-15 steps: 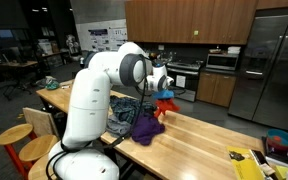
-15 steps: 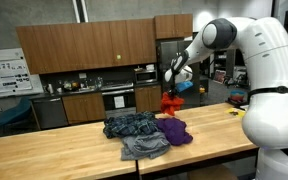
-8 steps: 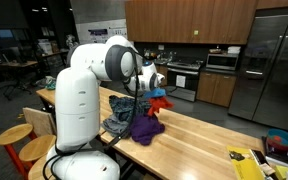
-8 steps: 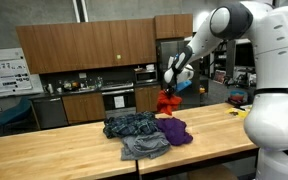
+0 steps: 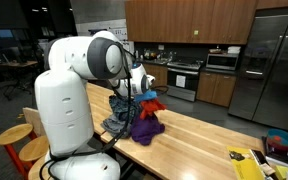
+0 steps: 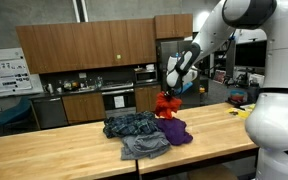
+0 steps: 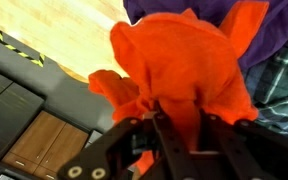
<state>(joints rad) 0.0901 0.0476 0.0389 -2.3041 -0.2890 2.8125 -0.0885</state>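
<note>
Swung round slightly since before, the gripper (image 7: 179,122) clamps the red cloth (image 6: 167,101) above the clothes pile (image 6: 142,131); keep it high, steady.

The white arm (image 5: 102,55) rises from a thick base column (image 5: 62,115) and folds at a rounded elbow, its end reaching out sideways; in an exterior view the upper links (image 6: 246,10) sit high and the forearm (image 6: 210,34) slopes down to the wrist (image 6: 184,62); the tool (image 6: 171,88) hangs below the wrist, pointing downward and held aloft; in the wrist view its two dark fingers (image 7: 164,128) come up from the lower edge, drawn close together and pinched tight.
</note>
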